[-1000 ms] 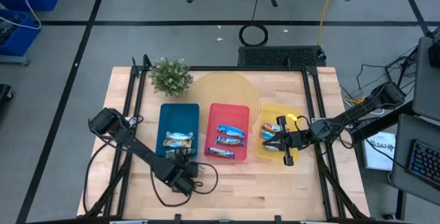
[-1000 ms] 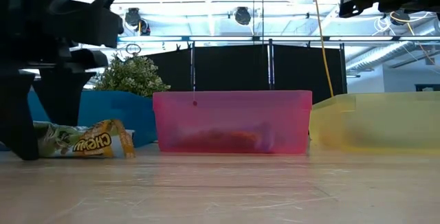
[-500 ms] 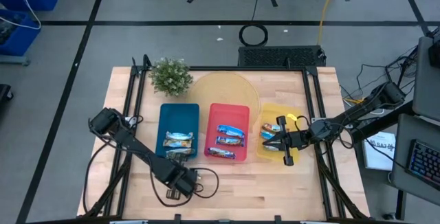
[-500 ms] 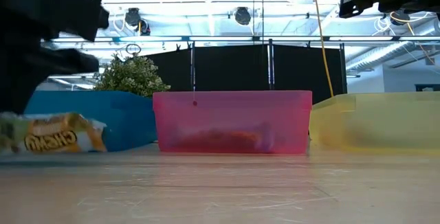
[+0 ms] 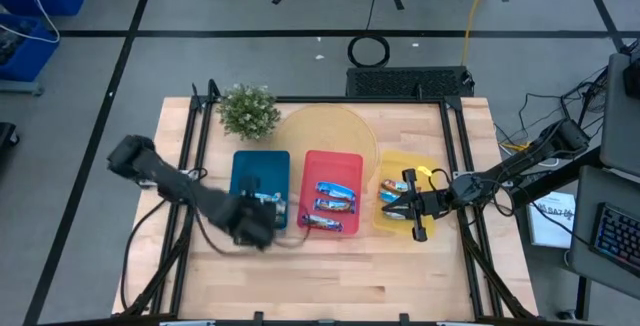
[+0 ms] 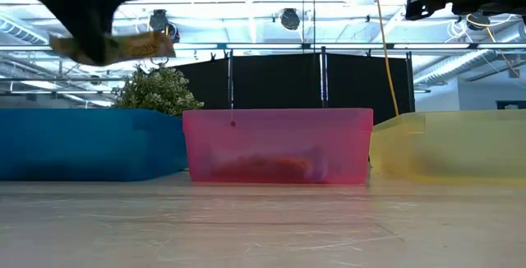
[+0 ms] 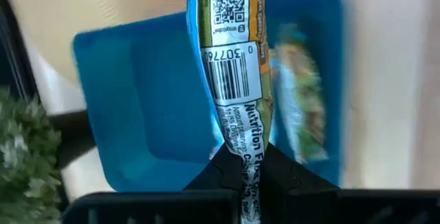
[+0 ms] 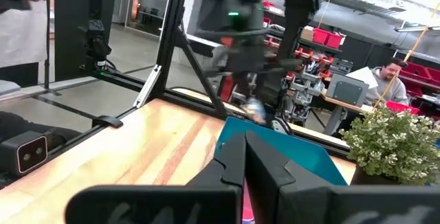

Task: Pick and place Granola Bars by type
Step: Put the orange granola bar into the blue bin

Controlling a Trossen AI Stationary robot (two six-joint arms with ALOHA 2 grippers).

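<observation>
The left gripper (image 7: 242,176), closed on a tan-yellow granola bar (image 7: 230,59), holds it above the blue tray's (image 5: 258,172) near end. The right gripper (image 5: 400,209), apparently closed and empty, hangs over the yellow tray (image 5: 432,173).

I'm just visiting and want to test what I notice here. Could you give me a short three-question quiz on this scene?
1. True or false: the left gripper is shut on a granola bar that hangs above the blue tray.
2. Which tray does the right gripper hover over? A: blue tray. B: red tray. C: yellow tray.
3. Fill in: the green thing beyond the trays in the high view is a small ____.

Key: 1 true; 2 C; 3 plant.
</observation>
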